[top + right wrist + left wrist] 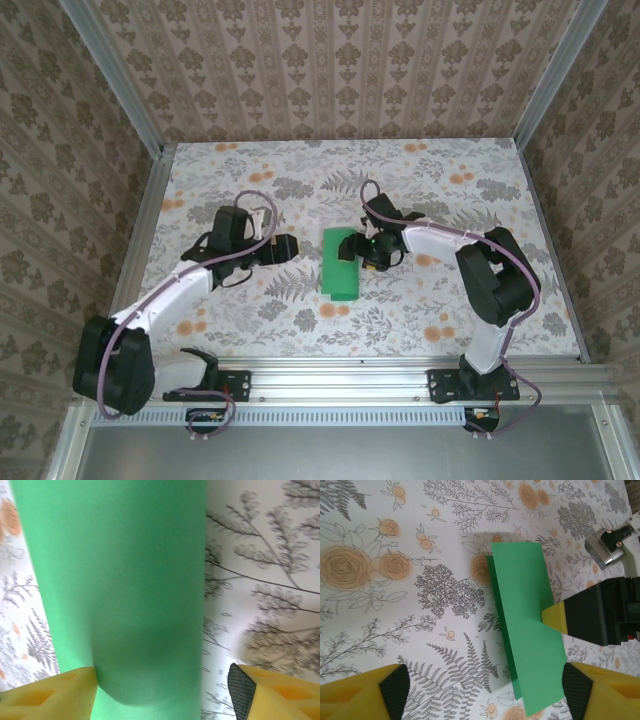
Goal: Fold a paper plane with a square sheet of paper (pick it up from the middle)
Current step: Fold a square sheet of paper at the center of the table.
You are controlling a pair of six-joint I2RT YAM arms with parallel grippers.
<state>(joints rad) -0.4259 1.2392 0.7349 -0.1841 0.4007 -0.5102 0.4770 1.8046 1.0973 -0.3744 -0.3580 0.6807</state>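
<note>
Top external shows the square sheet of paper [340,263] lying doubled over into a green rectangle in the middle of the bench [450,310], between my two arms. In the left wrist view the upper layer sits slightly askew, with a sliver of the lower layer peeking out along one long edge. My right gripper [368,250] is at the sheet's right-hand edge, one yellow fingertip [554,617] touching it. Its jaws stand apart, released, with the paper running under the gap and nothing pinched. My left gripper [285,247] hovers just beside the opposite edge, jaws spread wide and gripping nothing. I judge the step in hand to be setting this half-fold. To do it well I should pin one side down lightly and square the two layers up. Then I should run a pad along the fold line from the middle outwards, pressing gently so the thin paper neither skids nor buckles.
</note>
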